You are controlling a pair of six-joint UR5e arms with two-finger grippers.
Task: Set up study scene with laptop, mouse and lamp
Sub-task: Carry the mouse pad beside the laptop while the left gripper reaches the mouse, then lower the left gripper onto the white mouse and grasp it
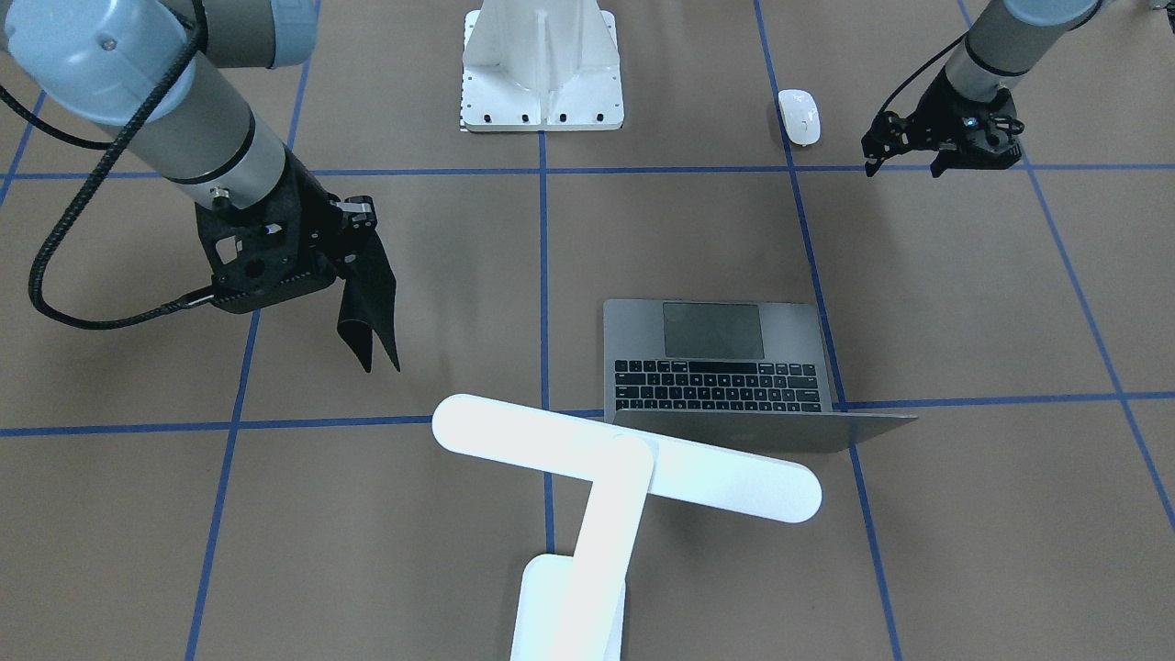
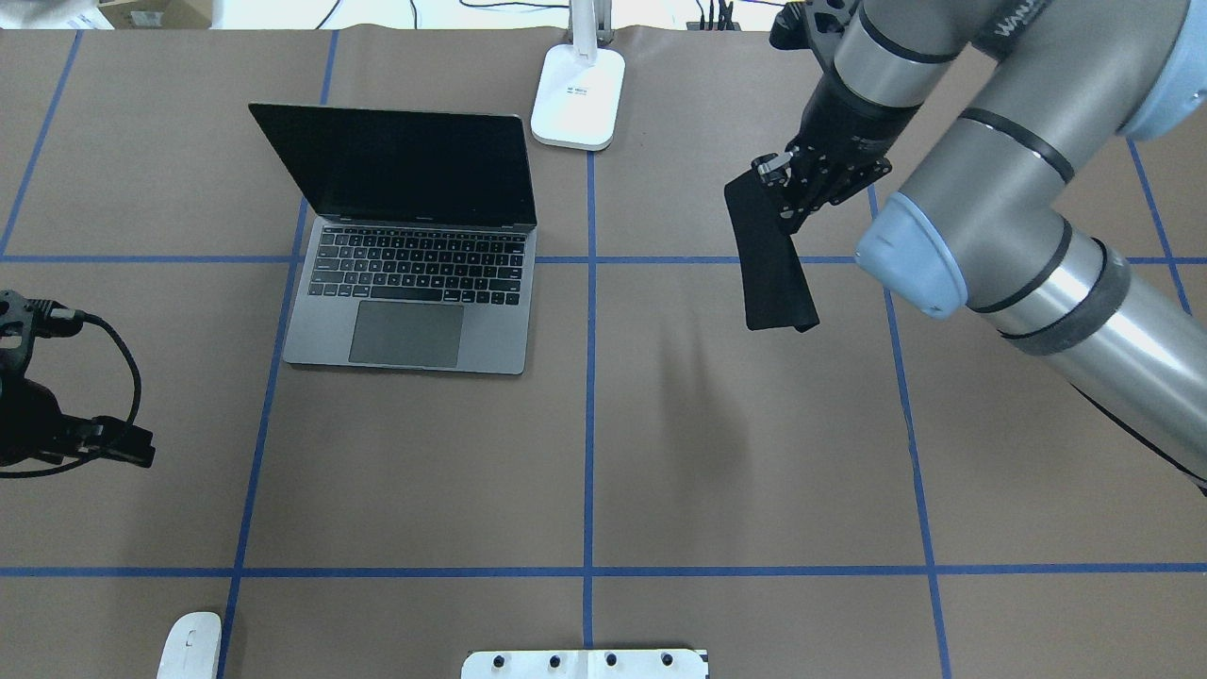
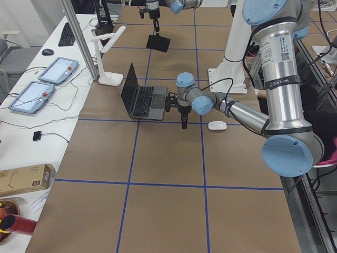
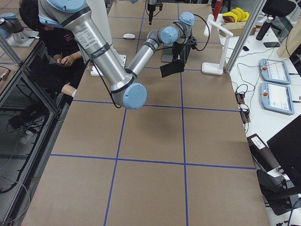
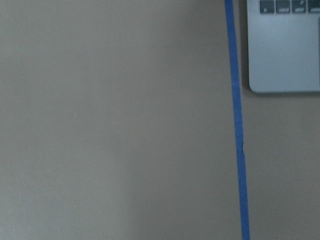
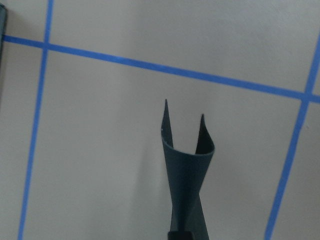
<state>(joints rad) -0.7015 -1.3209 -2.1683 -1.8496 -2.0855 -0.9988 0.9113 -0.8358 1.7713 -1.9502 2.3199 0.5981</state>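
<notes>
The grey laptop (image 1: 716,358) stands open on the table; it also shows in the overhead view (image 2: 415,273), and its corner shows in the left wrist view (image 5: 285,50). The white lamp (image 1: 624,459) stands behind the laptop, its base (image 2: 578,94) at the far edge. The white mouse (image 1: 799,115) lies near the robot's side, also in the overhead view (image 2: 189,646). My left gripper (image 1: 904,170) hovers beside the mouse, open and empty. My right gripper (image 1: 353,243) is shut on a black pad (image 2: 768,264) that hangs bent above the table (image 6: 187,170).
A white ribbed pedestal (image 1: 542,69) stands at the robot's side of the table, between the arms. Blue tape lines cross the brown table (image 2: 660,424). Tablets, a keyboard and cables lie on a side bench (image 3: 52,74) beyond the far edge.
</notes>
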